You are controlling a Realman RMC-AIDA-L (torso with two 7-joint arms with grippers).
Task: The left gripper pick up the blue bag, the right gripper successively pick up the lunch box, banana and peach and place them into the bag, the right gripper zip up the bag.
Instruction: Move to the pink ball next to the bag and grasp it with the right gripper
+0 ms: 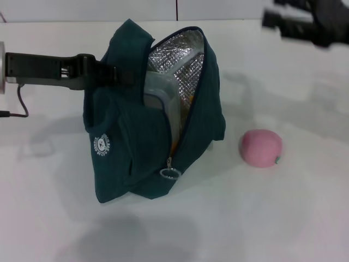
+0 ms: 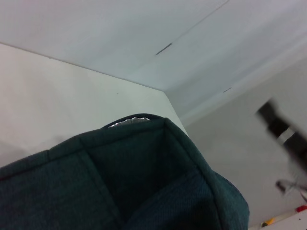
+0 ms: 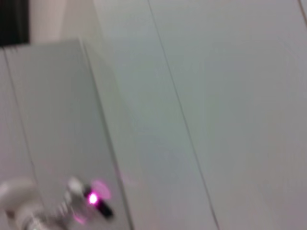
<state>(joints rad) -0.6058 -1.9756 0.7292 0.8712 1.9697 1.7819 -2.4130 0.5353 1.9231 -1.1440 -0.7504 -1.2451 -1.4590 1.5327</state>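
Left tool (image 1: 106, 73) is gripping the blue bag (image 1: 131, 158), propping its mouth open; peach (image 1: 260, 147) lying beside bag; right tool (image 1: 305, 22) raised beyond peach, grip open.

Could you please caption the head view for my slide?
Left gripper holds the open blue bag; peach waits beside it.

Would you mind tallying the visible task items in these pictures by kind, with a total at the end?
Bags: 1, the blue bag, open and held at its left side by the left gripper.
Containers: 1, the lunch box, inside the bag.
Fruit: 1, the peach, on the table.
Total: 3.
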